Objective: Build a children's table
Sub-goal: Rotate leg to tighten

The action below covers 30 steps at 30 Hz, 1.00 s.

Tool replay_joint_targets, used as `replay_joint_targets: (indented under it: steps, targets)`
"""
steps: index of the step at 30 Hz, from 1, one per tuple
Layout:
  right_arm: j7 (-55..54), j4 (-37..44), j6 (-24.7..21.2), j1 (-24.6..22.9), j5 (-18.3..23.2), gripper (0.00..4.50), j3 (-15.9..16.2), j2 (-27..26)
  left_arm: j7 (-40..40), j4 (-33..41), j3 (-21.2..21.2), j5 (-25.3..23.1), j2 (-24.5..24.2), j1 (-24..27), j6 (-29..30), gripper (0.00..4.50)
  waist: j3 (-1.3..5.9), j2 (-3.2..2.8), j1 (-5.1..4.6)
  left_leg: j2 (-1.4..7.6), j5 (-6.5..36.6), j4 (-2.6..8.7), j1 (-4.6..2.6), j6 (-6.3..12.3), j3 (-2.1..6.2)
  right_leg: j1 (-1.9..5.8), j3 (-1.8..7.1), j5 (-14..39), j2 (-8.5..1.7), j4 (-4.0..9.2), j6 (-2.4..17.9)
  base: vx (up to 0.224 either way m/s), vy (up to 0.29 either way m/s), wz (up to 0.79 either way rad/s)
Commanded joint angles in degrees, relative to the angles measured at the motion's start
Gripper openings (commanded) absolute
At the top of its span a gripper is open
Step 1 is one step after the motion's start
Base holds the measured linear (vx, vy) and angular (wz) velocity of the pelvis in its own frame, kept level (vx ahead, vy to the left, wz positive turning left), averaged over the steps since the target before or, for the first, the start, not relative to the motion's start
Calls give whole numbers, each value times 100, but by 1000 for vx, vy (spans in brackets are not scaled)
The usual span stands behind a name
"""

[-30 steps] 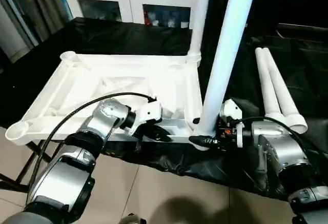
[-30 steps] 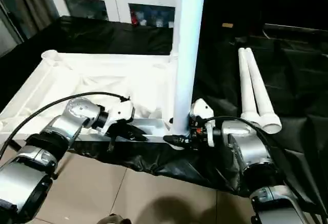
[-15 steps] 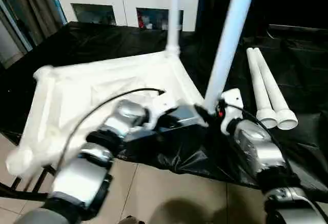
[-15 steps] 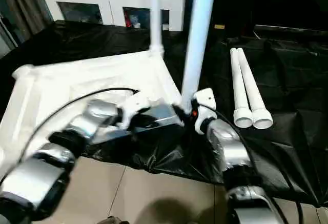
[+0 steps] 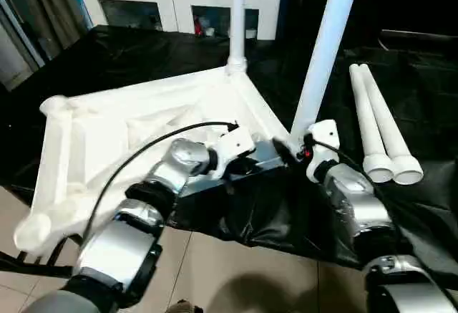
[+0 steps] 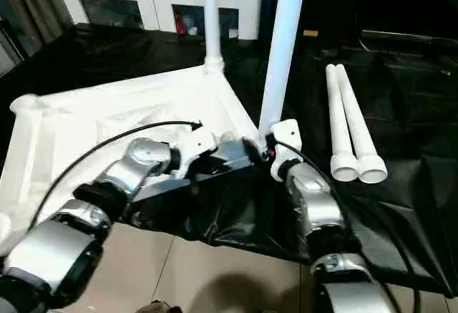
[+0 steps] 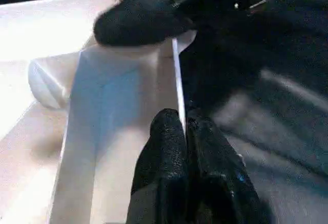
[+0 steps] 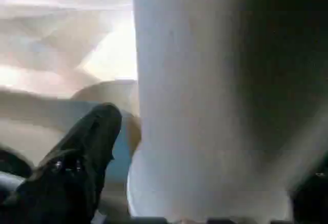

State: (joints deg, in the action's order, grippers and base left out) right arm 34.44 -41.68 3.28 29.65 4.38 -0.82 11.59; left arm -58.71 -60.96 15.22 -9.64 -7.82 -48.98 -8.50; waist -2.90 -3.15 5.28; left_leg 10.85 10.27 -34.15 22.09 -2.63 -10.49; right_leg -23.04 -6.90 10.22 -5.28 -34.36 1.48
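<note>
**White plastic, two legs up, two to go**

White plastic is what I have under both jaws: the tabletop lies upside down on the black-covered work table, ribbed underside up, one rounded corner socket out at my nine o'clock and another hanging past the table edge toward seven.

My left gripper is pinched shut on the thin side wall of the tabletop near its front corner; in my wrist view the rim runs straight between my two black fingers. I judge this shell light and fairly stiff but smooth, so it could slide on the cloth when pushed. The rim is the sensible place to hold, near the socket being worked.

At twelve o'clock the far leg stands upright in its socket. Just to its right, at about one o'clock, the near leg rises from the front corner socket, leaning a little to the right. My right gripper sits low at its foot; one finger shows beside the leg, the leg stands between my jaws, and I cannot tell whether they grip it or stand clear. A long leg gives leverage, so low down is where I would hold.

At three o'clock two spare legs lie side by side on the black cover, touching, flared ends toward me.
</note>
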Motion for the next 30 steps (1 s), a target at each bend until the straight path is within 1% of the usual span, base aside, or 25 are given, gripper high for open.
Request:
replay_joint_targets:
  steps: [1,2,4,5,6,7,8,9,10,11,12,13,14,15,18,19,20,21,23,24,25,27,28,29,30]
  targets:
    - [728,163,-12,-57,106,409,288,86,-560,200,180,36,16,76,-273,0,435,62,6,283,759,334,-48,839,96,374,329,411,-437,348,1353,0,0,0]
    - [1052,250,-42,-99,164,409,339,192,-682,206,178,53,-40,90,-297,0,438,69,9,284,802,331,-64,839,93,370,324,453,-434,359,1355,0,0,0]
    - [1676,428,-122,-180,276,409,455,386,-905,195,183,89,-141,106,-355,0,425,68,23,303,935,334,-71,831,91,363,332,587,-437,368,1379,0,0,0]
    - [2158,577,-201,-244,324,409,593,553,-1118,183,201,116,-222,116,-404,0,425,66,17,305,946,334,-70,818,89,356,335,608,-435,367,1380,0,0,0]
    - [2263,609,-218,-257,333,409,623,590,-1165,181,205,122,-240,118,-415,0,428,72,27,299,962,334,-78,822,93,365,329,634,-431,376,1377,0,0,0]
    - [2733,747,-341,-312,380,409,773,758,-1412,193,218,162,-320,133,-428,0,419,72,30,307,974,339,-71,805,93,359,337,667,-434,371,1372,0,0,0]
    - [2733,747,-341,-312,380,409,773,758,-1412,193,218,162,-320,133,-428,0,417,78,30,298,1004,338,-76,806,92,365,331,708,-428,381,1372,0,0,0]
    - [2984,786,-368,-323,370,409,866,856,-1590,206,213,193,-368,140,-411,0,417,78,37,302,1014,338,-76,784,91,362,338,757,-442,381,1370,0,0,0]
    - [3191,814,-383,-334,340,385,958,947,-1738,219,214,210,-418,144,-394,0,412,120,37,296,1049,339,-77,762,85,363,335,879,-442,400,1348,0,0,0]
    - [3270,826,-390,-340,327,385,989,981,-1792,224,216,211,-439,145,-392,0,414,103,47,298,1009,338,-73,738,89,362,339,937,-449,392,1337,0,0,0]
    - [3278,827,-391,-341,326,372,992,985,-1797,224,216,211,-441,145,-392,0,413,97,49,302,993,339,-78,726,90,354,338,957,-449,397,1330,0,0,0]
    - [3454,836,-450,-334,324,364,1052,1028,-1891,203,248,174,-503,134,-434,0,413,111,54,303,987,340,-81,706,92,350,340,1003,-446,396,1324,0,0,0]
    - [3511,835,-465,-328,325,364,1071,1039,-1922,195,259,164,-520,130,-450,0,411,109,57,304,980,342,-78,702,94,351,338,1021,-447,396,1314,0,0,0]
    - [3559,837,-470,-322,310,340,1103,1054,-1954,193,271,156,-535,127,-448,0,413,113,60,306,970,343,-79,702,94,349,340,1013,-445,393,1310,0,0,0]
    - [3620,870,-505,-324,310,328,1148,1058,-2006,200,284,156,-550,126,-447,0,420,116,71,308,933,340,-84,689,94,348,342,965,-451,387,1325,0,0,0]
    - [3632,896,-529,-335,315,308,1159,1053,-2007,198,279,153,-548,124,-457,0,425,114,78,315,915,340,-89,686,94,343,344,929,-451,381,1333,0,0,0]
    - [3641,939,-556,-375,315,298,1184,1041,-2010,190,270,154,-533,125,-455,0,420,118,80,306,909,339,-83,685,92,346,339,930,-444,382,1329,0,0,0]
    - [3642,944,-559,-378,316,298,1186,1040,-2011,191,269,154,-532,125,-455,0,424,116,83,306,898,338,-82,684,95,350,340,929,-449,380,1325,0,0,0]
    - [3494,957,-604,-419,333,281,1140,978,-1850,176,251,133,-496,122,-452,0,423,115,88,308,918,340,-88,670,95,345,338,973,-448,388,1306,0,0,0]
    - [3382,964,-632,-441,357,278,1081,921,-1778,168,234,138,-468,120,-432,0,421,112,86,307,921,340,-81,663,95,348,339,981,-449,386,1300,0,0,0]
    - [3195,963,-667,-462,382,277,999,834,-1651,153,197,151,-420,110,-379,0,416,114,92,311,940,344,-89,641,93,339,343,1042,-451,399,1277,0,0,0]
    - [2544,879,-685,-457,335,276,799,604,-1275,119,116,159,-296,71,-238,0,395,100,87,317,1049,366,-110,545,94,311,346,1281,-455,431,1230,0,0,0]
    - [2121,800,-656,-436,280,274,697,476,-1084,110,96,151,-227,50,-139,0,387,104,74,299,1177,373,-122,452,99,315,335,1554,-461,467,1165,0,0,0]
    - [1696,712,-658,-403,222,274,608,355,-825,84,90,105,-158,17,-42,0,381,111,51,297,1215,386,-122,348,105,313,339,1757,-468,485,1093,0,0,0]
    - [1214,607,-639,-359,164,273,507,213,-567,52,89,60,-74,-19,56,0,375,92,38,305,1253,399,-137,289,117,296,342,1861,-473,498,1062,0,0,0]
